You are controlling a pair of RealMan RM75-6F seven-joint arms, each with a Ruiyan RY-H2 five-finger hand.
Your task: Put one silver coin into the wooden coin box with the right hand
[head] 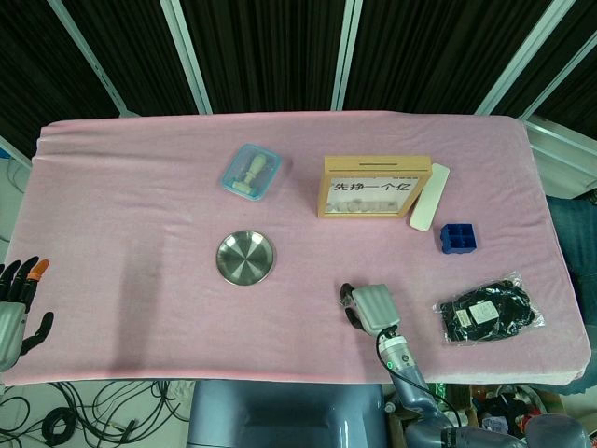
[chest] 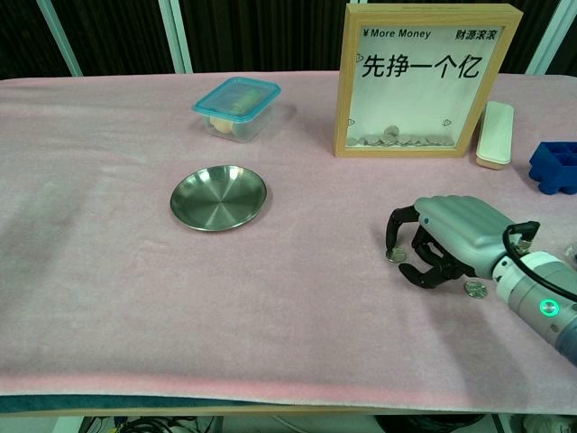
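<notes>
Fingers [chest: 424, 271] of the right robot hand [chest: 446, 242] curl down onto the pink table [chest: 108, 271], one tip touching a silver coin [chest: 395, 256]; whether it is gripped I cannot tell. Another coin [chest: 475, 289] lies beside it. Left robot hand [head: 17, 303] rests spread. Farther back stands the wooden coin box [chest: 427, 79].

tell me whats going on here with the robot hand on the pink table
The right hand is down on the pink cloth, fingers curled over a silver coin at its fingertips; it does not look lifted yet. A second coin lies beside the wrist. The wooden coin box stands upright farther back, with coins already piled inside. The left hand sits idle at the table's edge, holding nothing.
</notes>
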